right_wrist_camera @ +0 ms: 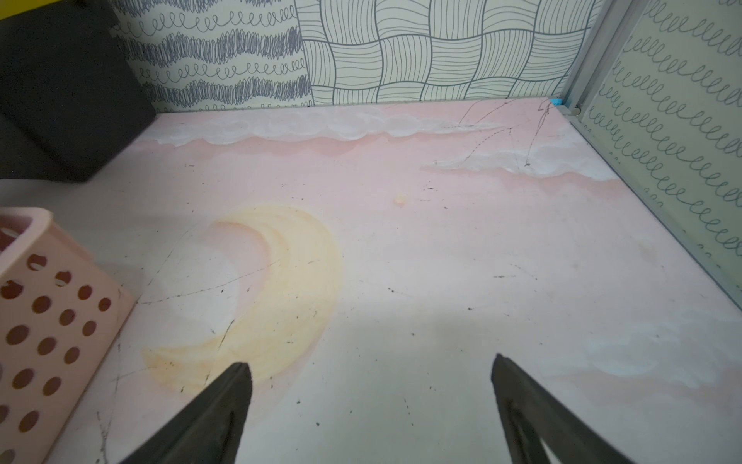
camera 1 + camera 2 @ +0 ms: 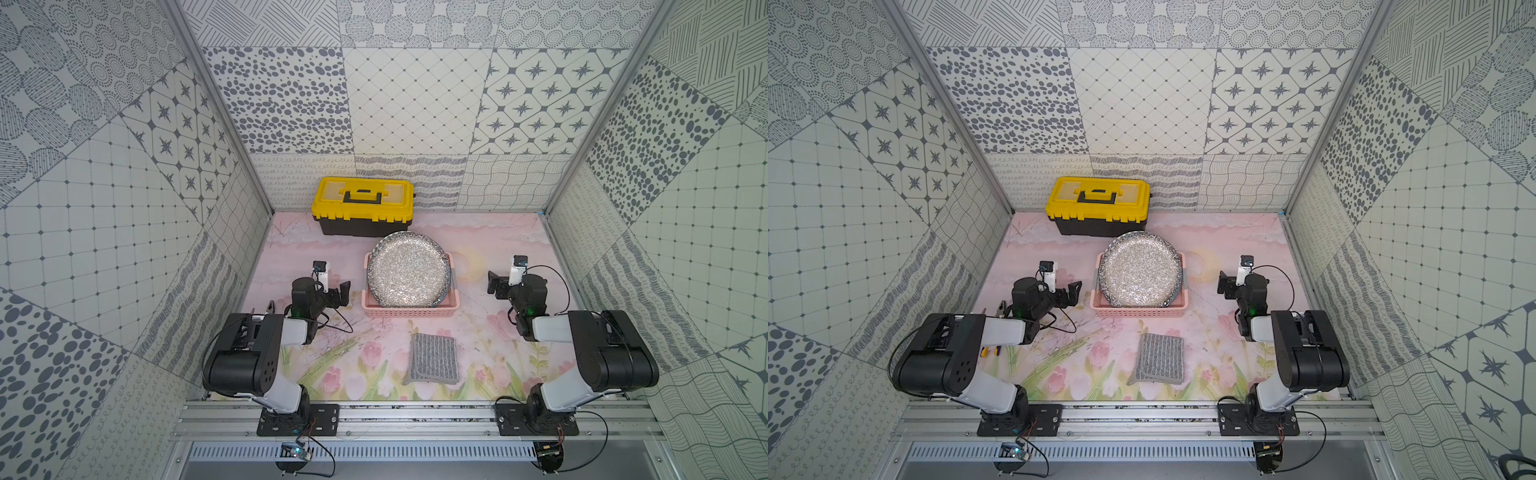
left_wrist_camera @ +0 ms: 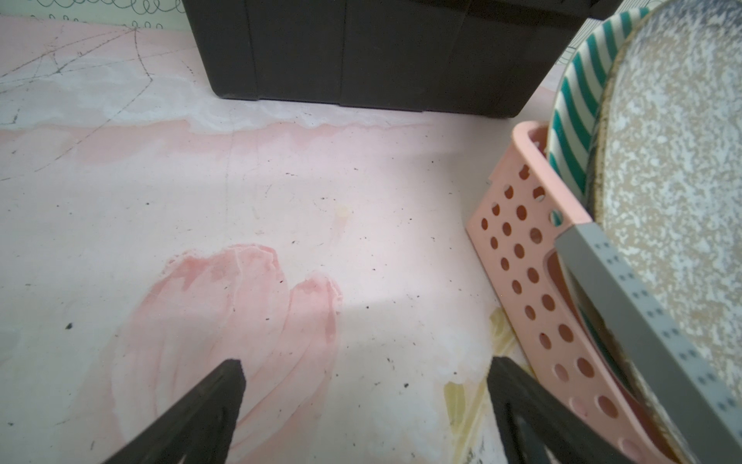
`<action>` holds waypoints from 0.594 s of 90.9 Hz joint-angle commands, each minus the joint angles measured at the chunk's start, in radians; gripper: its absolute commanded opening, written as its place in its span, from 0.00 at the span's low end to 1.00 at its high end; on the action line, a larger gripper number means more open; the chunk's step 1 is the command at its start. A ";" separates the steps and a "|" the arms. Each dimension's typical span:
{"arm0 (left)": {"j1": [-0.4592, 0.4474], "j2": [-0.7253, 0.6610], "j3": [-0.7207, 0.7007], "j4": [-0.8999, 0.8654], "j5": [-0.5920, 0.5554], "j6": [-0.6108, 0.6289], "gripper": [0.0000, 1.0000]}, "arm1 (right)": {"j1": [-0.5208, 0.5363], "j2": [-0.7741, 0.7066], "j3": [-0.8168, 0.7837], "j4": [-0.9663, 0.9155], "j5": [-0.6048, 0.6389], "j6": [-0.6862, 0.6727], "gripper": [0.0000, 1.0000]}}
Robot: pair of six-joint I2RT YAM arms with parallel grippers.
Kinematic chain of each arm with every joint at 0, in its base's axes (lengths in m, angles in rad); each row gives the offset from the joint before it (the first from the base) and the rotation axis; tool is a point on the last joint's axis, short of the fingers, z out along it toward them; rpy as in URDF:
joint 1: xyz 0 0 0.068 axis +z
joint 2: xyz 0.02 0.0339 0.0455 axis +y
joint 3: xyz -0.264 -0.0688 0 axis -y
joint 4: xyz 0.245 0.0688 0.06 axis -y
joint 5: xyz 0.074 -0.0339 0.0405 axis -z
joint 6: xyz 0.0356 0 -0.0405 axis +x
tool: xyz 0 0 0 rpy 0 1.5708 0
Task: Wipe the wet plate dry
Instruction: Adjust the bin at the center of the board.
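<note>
A speckled grey plate [image 2: 409,270] [image 2: 1142,270] leans upright in a pink perforated basket [image 2: 411,312] [image 2: 1140,312] at mid-table. The left wrist view shows the plate [image 3: 674,180] close by, with a teal-striped plate [image 3: 574,112] behind it. A folded grey cloth [image 2: 434,358] [image 2: 1158,358] lies flat in front of the basket. My left gripper [image 2: 343,293] [image 2: 1073,291] [image 3: 367,369] hovers open just left of the basket, holding nothing. On the basket's right, my right gripper [image 2: 494,284] [image 2: 1224,284] [image 1: 371,365] is open and empty over bare table.
A yellow and black toolbox [image 2: 363,203] [image 2: 1098,203] stands against the back wall behind the basket. Pliers [image 2: 1000,309] lie by the left arm. A grey dotted strip [image 3: 622,289] runs along the basket's left rim beside the plate. Patterned walls enclose three sides.
</note>
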 commanded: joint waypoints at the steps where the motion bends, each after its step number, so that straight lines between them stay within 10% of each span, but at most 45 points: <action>1: -0.002 0.003 0.010 0.038 -0.008 -0.011 1.00 | 0.004 -0.007 0.019 0.024 -0.005 -0.009 0.97; 14: -0.006 -0.034 0.023 -0.013 -0.019 -0.007 1.00 | 0.003 -0.007 0.019 0.024 -0.004 -0.009 0.97; 29: -0.006 -0.235 0.290 -0.684 0.008 0.064 1.00 | 0.060 -0.201 0.172 -0.364 0.144 0.009 0.97; 44: -0.006 -0.383 0.437 -1.066 0.092 0.141 1.00 | 0.057 -0.388 0.258 -0.712 0.289 0.482 0.97; 54: -0.006 -0.406 0.457 -1.206 0.203 0.133 1.00 | -0.013 -0.434 0.323 -0.863 0.010 0.569 0.97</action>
